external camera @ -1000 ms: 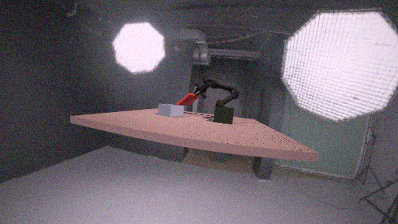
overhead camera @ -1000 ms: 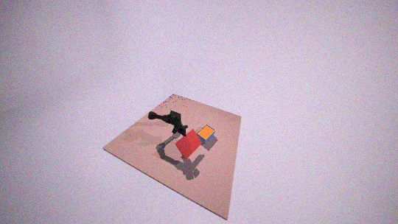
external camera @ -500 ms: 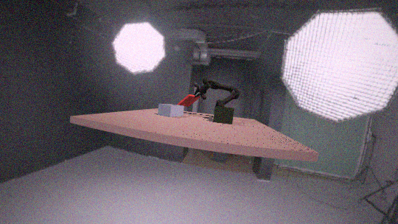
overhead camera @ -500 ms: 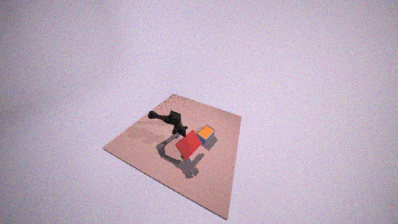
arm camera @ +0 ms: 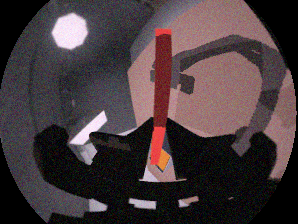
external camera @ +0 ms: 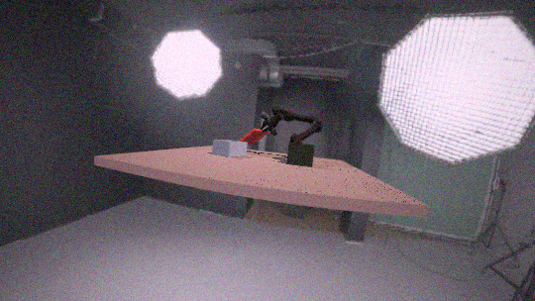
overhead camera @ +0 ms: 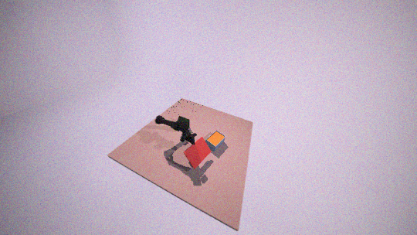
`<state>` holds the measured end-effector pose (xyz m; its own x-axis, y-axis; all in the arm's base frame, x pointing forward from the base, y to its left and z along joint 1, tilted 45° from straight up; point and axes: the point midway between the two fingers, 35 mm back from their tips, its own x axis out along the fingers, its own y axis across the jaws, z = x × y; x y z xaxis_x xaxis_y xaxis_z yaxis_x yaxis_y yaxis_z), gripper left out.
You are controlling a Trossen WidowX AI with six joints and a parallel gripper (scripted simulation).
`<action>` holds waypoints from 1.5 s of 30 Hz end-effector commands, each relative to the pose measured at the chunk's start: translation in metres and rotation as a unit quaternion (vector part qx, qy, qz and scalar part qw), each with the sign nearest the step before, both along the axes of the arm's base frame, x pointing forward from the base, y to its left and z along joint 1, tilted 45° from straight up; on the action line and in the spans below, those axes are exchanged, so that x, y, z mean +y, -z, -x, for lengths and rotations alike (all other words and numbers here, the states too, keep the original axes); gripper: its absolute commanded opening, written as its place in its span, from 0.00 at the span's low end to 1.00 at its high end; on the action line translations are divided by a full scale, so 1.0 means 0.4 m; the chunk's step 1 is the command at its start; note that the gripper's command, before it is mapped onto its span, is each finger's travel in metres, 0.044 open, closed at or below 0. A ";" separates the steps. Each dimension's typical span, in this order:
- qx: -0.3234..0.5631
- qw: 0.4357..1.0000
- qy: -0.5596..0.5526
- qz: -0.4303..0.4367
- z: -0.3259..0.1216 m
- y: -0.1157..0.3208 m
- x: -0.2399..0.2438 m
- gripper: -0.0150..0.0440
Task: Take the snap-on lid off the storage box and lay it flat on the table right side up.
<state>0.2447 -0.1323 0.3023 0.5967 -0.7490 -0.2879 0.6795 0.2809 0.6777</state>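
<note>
The red lid [overhead camera: 198,152] [external camera: 254,136] [arm camera: 162,80] is off the box, in the air, and steeply tilted. My gripper [overhead camera: 194,143] [external camera: 267,131] [arm camera: 159,120] is shut on one edge of it; the lid's far end slopes downward. In the wrist view the lid shows nearly edge-on, its plate running up between the fingers. The storage box [overhead camera: 215,138] [external camera: 229,148] [arm camera: 164,159] stands upright and open on the table, blue-grey outside with orange showing inside. In the top view the lid is beside the box's left corner. The fingertips themselves are too dark to make out well.
The pinkish table [overhead camera: 220,201] [external camera: 173,172] [arm camera: 220,100] carries the arm's dark base [overhead camera: 184,122] [external camera: 300,154] at its back left in the top view. The arm's shadow falls on the near side of the lid. The table's edges show in the top and exterior views.
</note>
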 end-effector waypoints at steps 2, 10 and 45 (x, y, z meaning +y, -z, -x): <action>-0.003 1.000 -0.004 0.001 0.001 0.005 -0.005 0.25; -0.004 1.000 -0.004 0.001 0.004 0.016 -0.016 0.25; -0.005 1.000 -0.004 0.002 0.013 0.063 -0.065 0.25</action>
